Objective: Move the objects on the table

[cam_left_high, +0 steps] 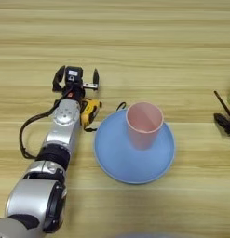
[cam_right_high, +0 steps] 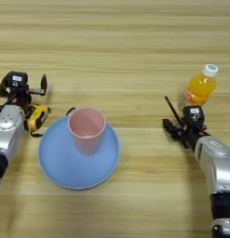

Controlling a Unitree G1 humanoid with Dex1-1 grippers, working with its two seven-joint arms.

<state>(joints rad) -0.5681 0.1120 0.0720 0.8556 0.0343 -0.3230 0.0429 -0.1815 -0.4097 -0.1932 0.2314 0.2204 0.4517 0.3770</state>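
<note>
Two hazards noted: right gripper [cam_right_high: 174, 125] half open, empty near bottle [cam_right_high: 200, 86], toppling possible; left gripper [cam_left_high: 75, 79] wide, empty.

Pale pink cup [cam_right_high: 86, 128] on a plain blue plate [cam_right_high: 56, 162]. Bottle [cam_right_high: 199, 87] at two o'clock: orange drink, white cap. Table [cam_right_high: 116, 42] is light tan with horizontal grain streaks. Both arms are silver, with black fingers.
</note>
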